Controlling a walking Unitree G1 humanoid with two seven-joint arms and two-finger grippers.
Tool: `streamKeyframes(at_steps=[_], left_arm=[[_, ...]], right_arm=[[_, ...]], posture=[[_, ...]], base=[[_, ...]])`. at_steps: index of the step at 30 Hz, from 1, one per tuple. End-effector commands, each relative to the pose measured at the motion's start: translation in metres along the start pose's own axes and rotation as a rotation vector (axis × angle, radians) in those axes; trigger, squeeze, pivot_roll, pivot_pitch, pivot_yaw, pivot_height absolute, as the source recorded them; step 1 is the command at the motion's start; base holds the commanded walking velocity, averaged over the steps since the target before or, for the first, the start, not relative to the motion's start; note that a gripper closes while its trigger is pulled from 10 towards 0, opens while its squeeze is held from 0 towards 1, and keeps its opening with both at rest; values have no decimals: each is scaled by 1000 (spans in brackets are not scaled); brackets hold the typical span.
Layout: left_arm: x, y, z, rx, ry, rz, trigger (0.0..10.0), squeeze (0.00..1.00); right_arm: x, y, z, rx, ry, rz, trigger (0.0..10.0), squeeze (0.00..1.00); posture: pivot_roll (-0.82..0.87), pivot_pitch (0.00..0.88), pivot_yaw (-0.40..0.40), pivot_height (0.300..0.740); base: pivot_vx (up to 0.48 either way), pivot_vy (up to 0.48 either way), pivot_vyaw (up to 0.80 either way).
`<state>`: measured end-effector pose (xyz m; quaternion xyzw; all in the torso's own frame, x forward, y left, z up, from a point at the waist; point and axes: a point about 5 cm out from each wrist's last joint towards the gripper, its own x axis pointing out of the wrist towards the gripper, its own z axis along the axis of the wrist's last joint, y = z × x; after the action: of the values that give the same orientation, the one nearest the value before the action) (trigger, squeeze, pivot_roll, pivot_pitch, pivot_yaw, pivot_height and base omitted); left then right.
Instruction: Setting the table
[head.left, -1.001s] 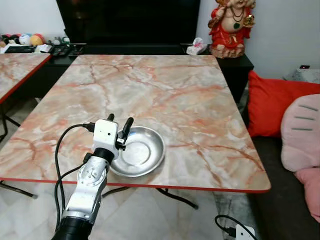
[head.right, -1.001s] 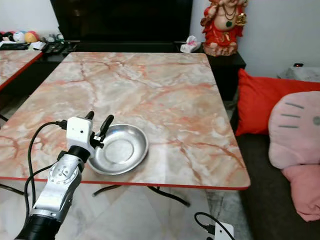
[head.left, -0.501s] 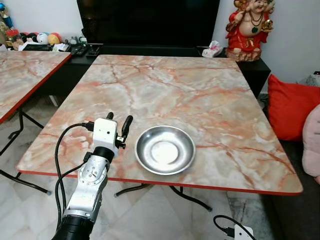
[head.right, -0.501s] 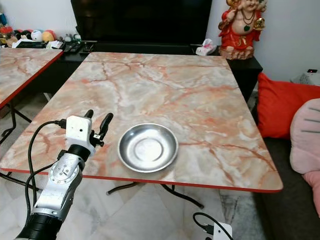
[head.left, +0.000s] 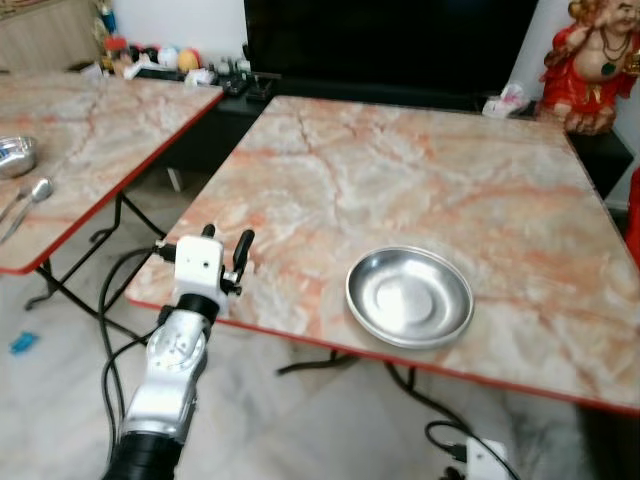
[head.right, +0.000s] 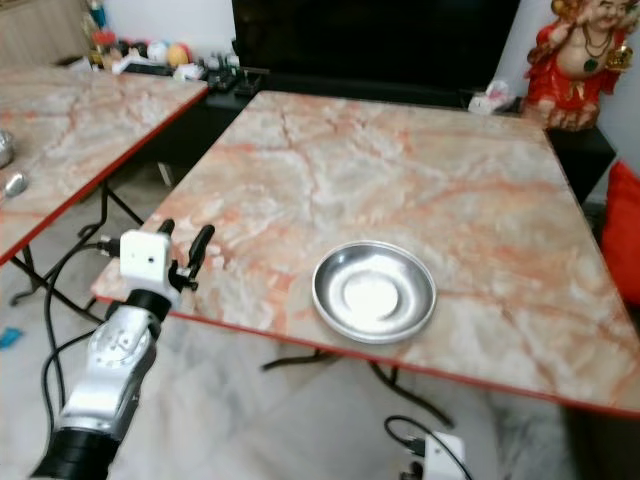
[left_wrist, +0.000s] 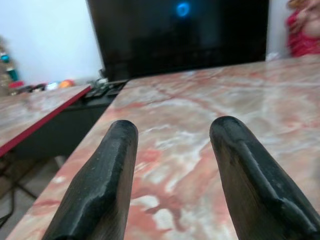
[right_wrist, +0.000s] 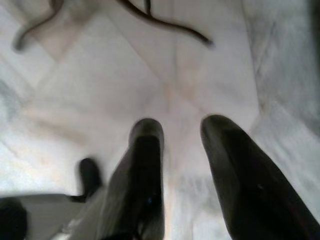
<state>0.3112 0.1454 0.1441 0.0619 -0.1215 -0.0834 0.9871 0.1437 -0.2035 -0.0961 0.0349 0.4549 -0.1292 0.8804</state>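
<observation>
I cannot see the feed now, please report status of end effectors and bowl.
Left end effector open, empty, raised at table corner. Right end effector open, hanging over floor. Bowl on table near front edge, untouched. Nothing between left end effector and bowl.

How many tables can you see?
2. The big table with the silver bowl is right ahead; another table stands off to the left. More may be out of view.
</observation>
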Motion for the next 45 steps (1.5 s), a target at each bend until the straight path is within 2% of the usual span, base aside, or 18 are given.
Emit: streamKeyframes(at_steps=[1, 4, 28, 40, 45], left_arm=[[2, 6, 6, 22, -24, 7, 10000, 0], [3, 5, 7, 18, -28, 5, 10000, 0], [3, 6, 9, 21, -33, 18, 10000, 0], [-2, 10, 4, 26, -14, 26, 10000, 0], [-7, 16, -10, 9, 40, 47, 10000, 0]], right_arm=[[0, 3, 1, 11, -5, 3, 10000, 0], [1, 3, 3, 5, -10, 4, 10000, 0], [1, 4, 3, 6, -13, 9, 10000, 0], [1, 4, 3, 33, -17, 6, 10000, 0], [0, 4, 2, 31, -13, 8, 10000, 0]], posture=[[13, 0, 11, 740], [12, 0, 11, 740], [16, 0, 11, 740], [14, 0, 15, 740], [16, 0, 13, 740]], base=[[0, 319, 0], [0, 322, 213], [0, 320, 794], [0, 322, 0], [0, 319, 0]])
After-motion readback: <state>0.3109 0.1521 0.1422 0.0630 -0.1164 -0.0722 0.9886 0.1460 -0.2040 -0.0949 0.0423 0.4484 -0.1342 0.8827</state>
